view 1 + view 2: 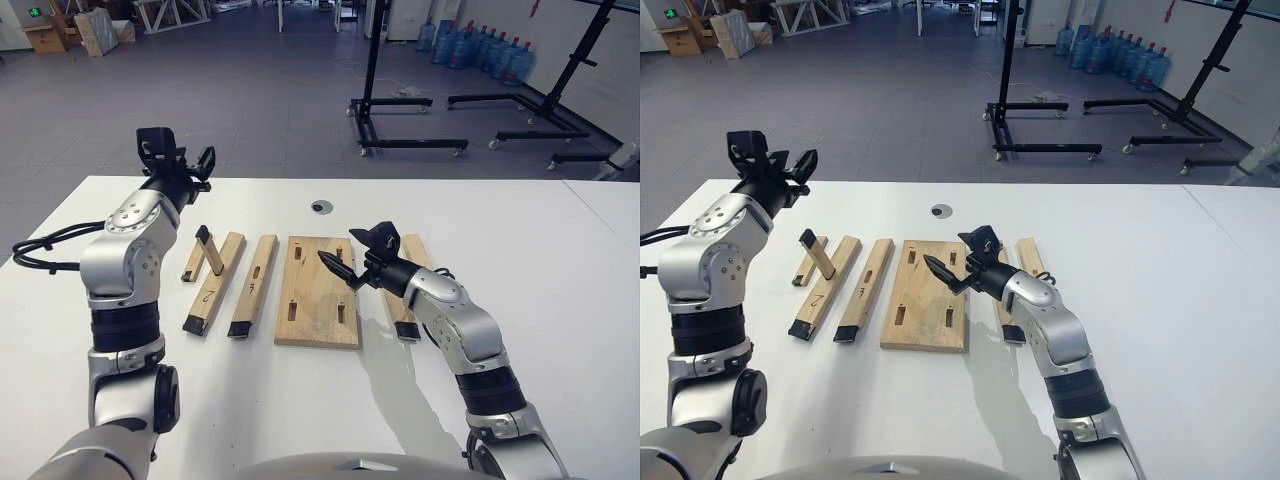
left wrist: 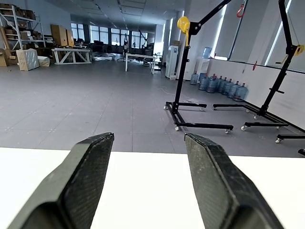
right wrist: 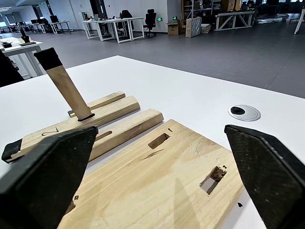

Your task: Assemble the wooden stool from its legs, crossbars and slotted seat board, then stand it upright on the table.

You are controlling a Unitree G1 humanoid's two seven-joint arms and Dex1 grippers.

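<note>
The right end effector (image 1: 348,252) hovers spread over the pale slotted wooden seat board (image 1: 310,322). The left end effector (image 1: 185,157) hangs spread above the white tabletop (image 1: 560,260).

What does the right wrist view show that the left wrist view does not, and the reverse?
Right wrist view: the slotted seat board, legs beside it, a short black-tipped piece tilted up on one, and a round grommet. Left wrist view: black wheeled stands and blue water bottles on the floor. Shared: the white table; the right gripper and the left gripper are each open.
</note>
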